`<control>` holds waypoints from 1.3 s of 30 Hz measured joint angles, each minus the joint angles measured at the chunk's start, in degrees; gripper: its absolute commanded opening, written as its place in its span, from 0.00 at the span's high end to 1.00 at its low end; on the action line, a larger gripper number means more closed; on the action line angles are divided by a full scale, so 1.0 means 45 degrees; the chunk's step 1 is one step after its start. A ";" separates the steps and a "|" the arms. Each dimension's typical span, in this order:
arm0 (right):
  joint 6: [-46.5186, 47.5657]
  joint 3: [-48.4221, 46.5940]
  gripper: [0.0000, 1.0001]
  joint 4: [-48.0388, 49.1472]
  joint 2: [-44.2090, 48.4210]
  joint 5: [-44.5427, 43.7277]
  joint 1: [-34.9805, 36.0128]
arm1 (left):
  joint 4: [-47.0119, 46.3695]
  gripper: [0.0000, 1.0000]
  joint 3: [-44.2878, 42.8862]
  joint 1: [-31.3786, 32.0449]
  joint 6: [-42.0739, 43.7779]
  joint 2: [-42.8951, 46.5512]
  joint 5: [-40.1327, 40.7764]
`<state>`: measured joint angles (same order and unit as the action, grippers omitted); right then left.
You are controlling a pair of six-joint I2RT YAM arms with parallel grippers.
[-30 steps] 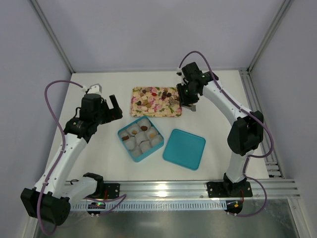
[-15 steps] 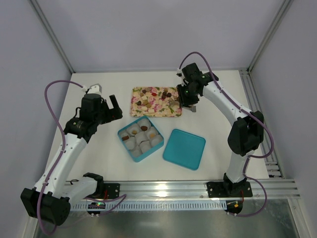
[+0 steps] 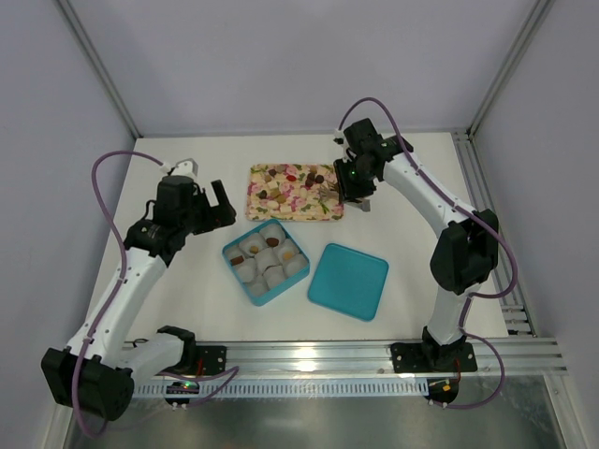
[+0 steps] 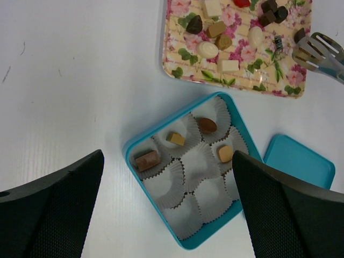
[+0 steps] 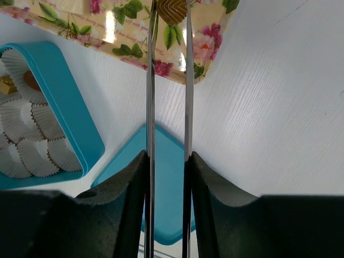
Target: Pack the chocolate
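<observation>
Several chocolates point(image 4: 223, 40) lie on the flowered tray point(image 3: 329, 210); it also shows in the left wrist view point(image 4: 177, 64). A teal box point(image 3: 227, 253) of white paper cups holds several chocolates point(image 4: 146, 159). My right gripper point(image 3: 351, 190) is shut on metal tongs point(image 5: 151, 80). The tong tips pinch a brown chocolate point(image 5: 172, 9) over the tray's right end. My left gripper point(image 3: 220, 204) is open and empty, hovering left of and above the box point(image 4: 129, 148). It also shows in its own wrist view point(image 4: 169, 209).
The teal lid point(image 3: 348, 281) lies flat to the right of the box, near the tray's front right corner. White table point(image 3: 187, 299) around. Frame posts and purple-grey walls stand at the back and sides.
My left gripper has shifted slightly right toward the box. The right gripper and its tongs have barely moved.
</observation>
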<state>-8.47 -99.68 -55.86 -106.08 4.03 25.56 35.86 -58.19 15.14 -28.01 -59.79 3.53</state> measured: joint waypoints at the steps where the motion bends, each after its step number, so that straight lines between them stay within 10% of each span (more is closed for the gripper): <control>1: -0.0029 -0.0024 0.62 -0.0019 0.0000 0.0034 0.0005 | 0.0000 0.00 0.0000 0.0000 -0.0005 -0.0068 -0.0102; 39: -0.2968 -0.0180 0.62 -0.1457 0.1326 -0.0651 0.6421 | 0.0000 0.00 0.0005 0.0481 -0.0107 -0.0520 -0.1137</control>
<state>-21.82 -100.49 -62.41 -100.12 1.10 54.46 35.86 -58.17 17.30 -28.49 -62.13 -1.58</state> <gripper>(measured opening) 0.375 0.996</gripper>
